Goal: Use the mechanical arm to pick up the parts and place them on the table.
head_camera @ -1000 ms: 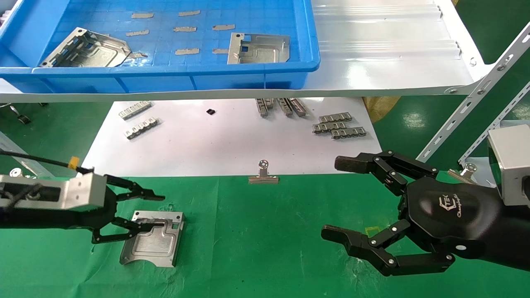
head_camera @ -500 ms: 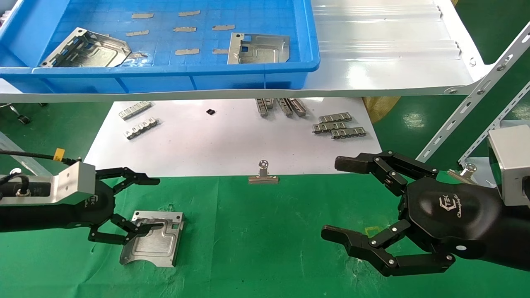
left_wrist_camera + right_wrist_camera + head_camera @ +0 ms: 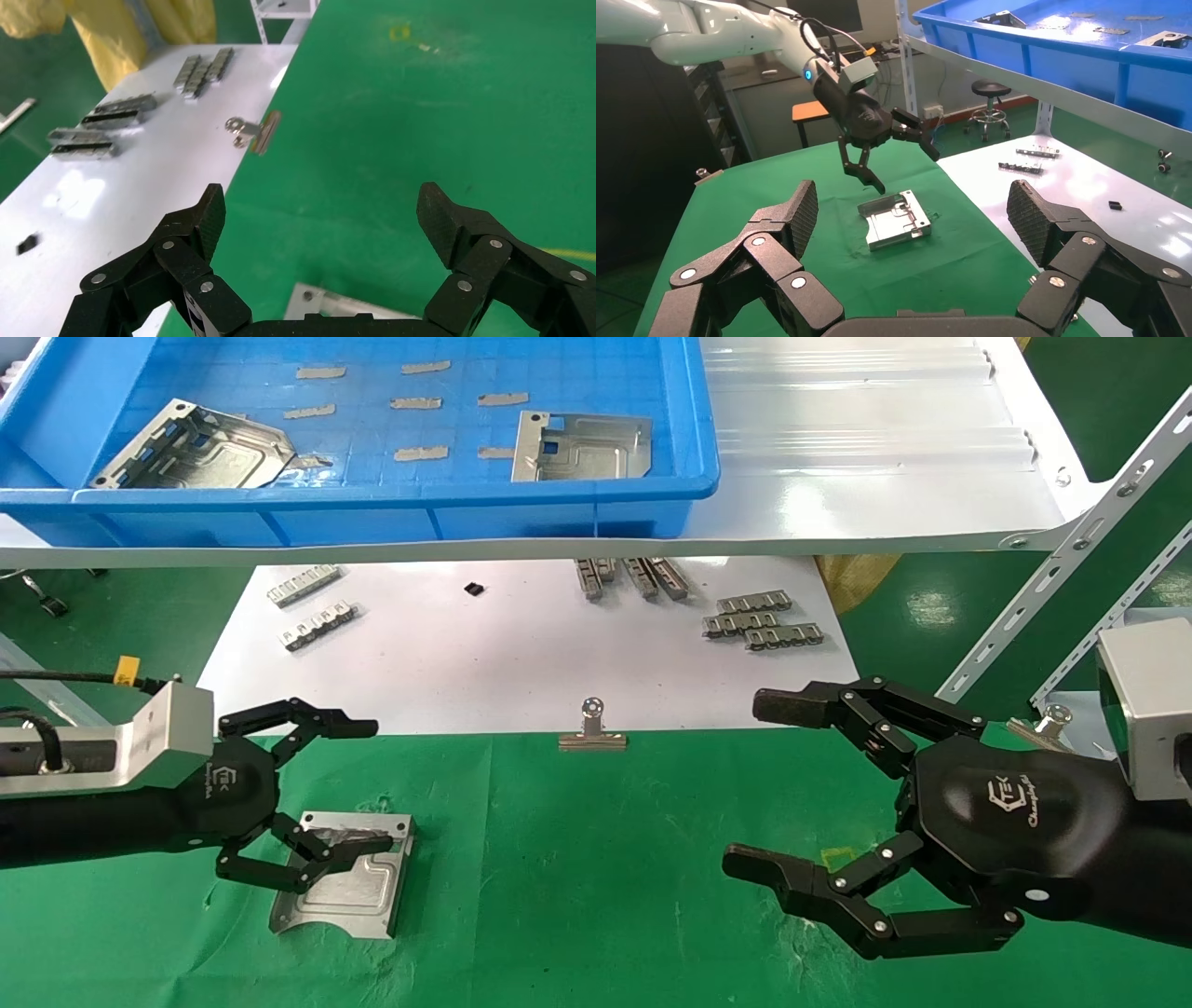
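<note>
Covering most of my view, the table (image 3: 596, 896) now carries one part (image 3: 358, 891) lying flat on its green cloth, while two more wait up in the blue tray (image 3: 689, 430). My left gripper (image 3: 358, 784), fingers spread and holding nothing, has risen off that part since a second ago, so I judge this placement done; my right gripper (image 3: 759, 789) hangs parked, also spread wide.

The table (image 3: 596, 896) wears wrinkled matt green cloth; the part (image 3: 349, 887) on it is shiny embossed sheet metal. The tray (image 3: 372, 509) is smooth blue plastic; the board (image 3: 521, 663) is glossy white.
</note>
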Robot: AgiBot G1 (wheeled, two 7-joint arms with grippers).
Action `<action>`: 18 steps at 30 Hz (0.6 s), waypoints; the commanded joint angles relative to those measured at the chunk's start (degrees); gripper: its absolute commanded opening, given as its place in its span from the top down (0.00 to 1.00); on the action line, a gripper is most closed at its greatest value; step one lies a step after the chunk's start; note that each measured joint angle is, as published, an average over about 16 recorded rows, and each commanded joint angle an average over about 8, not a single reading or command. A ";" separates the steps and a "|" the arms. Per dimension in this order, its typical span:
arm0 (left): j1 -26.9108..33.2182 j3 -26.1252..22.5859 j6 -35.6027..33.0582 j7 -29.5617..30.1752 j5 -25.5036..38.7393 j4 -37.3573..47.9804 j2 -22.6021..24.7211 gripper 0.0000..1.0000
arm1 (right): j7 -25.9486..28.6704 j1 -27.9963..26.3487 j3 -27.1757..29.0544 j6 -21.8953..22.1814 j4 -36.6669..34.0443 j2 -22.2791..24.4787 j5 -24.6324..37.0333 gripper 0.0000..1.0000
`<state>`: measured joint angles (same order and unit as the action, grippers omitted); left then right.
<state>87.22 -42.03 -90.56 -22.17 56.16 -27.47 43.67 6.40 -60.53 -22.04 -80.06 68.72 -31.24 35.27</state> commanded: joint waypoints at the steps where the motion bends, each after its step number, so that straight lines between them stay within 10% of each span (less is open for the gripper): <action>1: -1.08 1.10 0.21 1.39 -0.60 -1.95 -0.37 0.00 | 0.00 0.00 0.00 0.00 0.00 0.00 0.00 0.00; 18: -10.37 10.51 1.97 13.31 -5.78 -18.64 -3.50 0.00 | 0.00 0.00 0.00 0.00 0.00 0.00 0.00 0.00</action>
<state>76.84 -31.50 -88.59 -8.85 50.38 -46.13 40.17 6.40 -60.53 -22.04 -80.06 68.72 -31.24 35.27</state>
